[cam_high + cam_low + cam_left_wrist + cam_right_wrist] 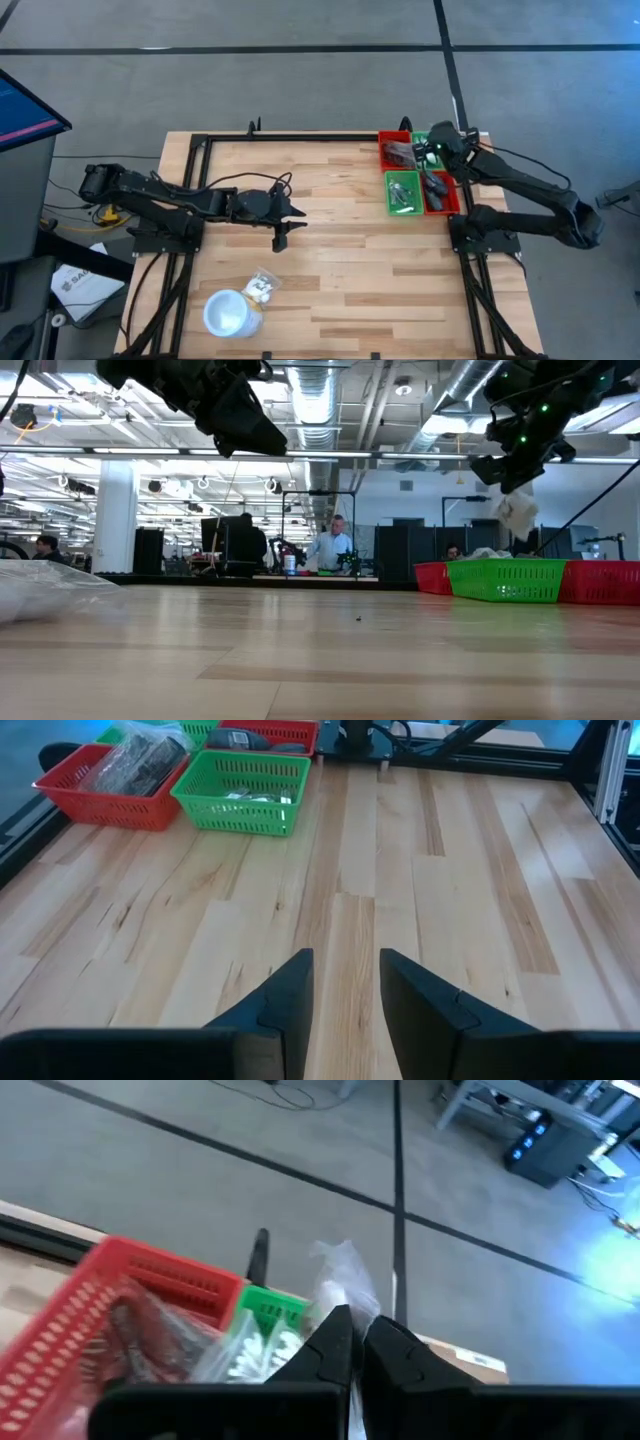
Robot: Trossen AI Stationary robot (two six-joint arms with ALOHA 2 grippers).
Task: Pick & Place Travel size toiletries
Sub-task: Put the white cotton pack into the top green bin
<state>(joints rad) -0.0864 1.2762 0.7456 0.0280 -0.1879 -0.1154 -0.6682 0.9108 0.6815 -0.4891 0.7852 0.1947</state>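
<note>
Over the baskets (392, 150) the right gripper (357, 1342) is pinched on a clear sachet (517, 512), probably lined up to drop it; left gripper (345, 982) hangs half-open and empty

Wooden table (340, 250), baskets (405, 192), cup (227, 312), sachet (262, 288)

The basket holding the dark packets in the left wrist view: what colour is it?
Red basket, clearest in the left wrist view.
</note>
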